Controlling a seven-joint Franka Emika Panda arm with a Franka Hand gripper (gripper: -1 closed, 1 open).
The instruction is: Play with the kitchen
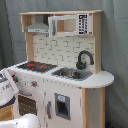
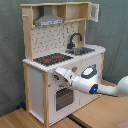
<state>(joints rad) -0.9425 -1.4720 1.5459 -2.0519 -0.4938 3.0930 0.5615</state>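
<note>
Soft, even indoor light, no glare; faint shadows under the grey hood (image 2: 49,21); both views blurry
</note>
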